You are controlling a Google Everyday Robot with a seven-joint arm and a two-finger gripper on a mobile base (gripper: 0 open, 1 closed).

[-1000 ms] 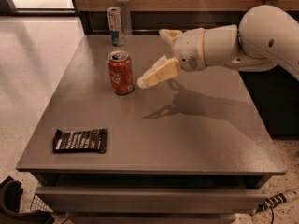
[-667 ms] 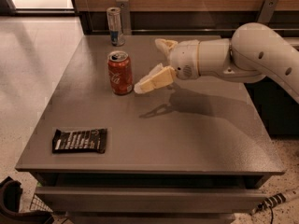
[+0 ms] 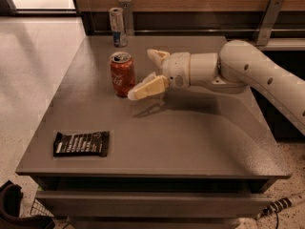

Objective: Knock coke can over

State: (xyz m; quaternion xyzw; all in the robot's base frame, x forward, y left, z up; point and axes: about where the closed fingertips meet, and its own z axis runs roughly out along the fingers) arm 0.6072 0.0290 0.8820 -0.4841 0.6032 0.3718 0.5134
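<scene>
The red coke can (image 3: 122,74) with white script and a silver top stands upright on the grey table (image 3: 190,137), left of the middle. My gripper (image 3: 141,74) reaches in from the right on a white arm and is open, its fingers spread wide. The near fingertip (image 3: 134,94) sits just right of the can's lower part, very close to it. The far finger (image 3: 155,56) points up and back, apart from the can.
A slimmer silver-and-blue can (image 3: 117,26) stands upright at the table's back edge, behind the coke can. A black snack packet (image 3: 81,143) lies flat near the front left corner. A wooden wall panel with metal brackets runs behind the table.
The arm has moved left toward the coke can, bringing the near finger from a gap away to right beside it. The can still stands upright in the same spot.
</scene>
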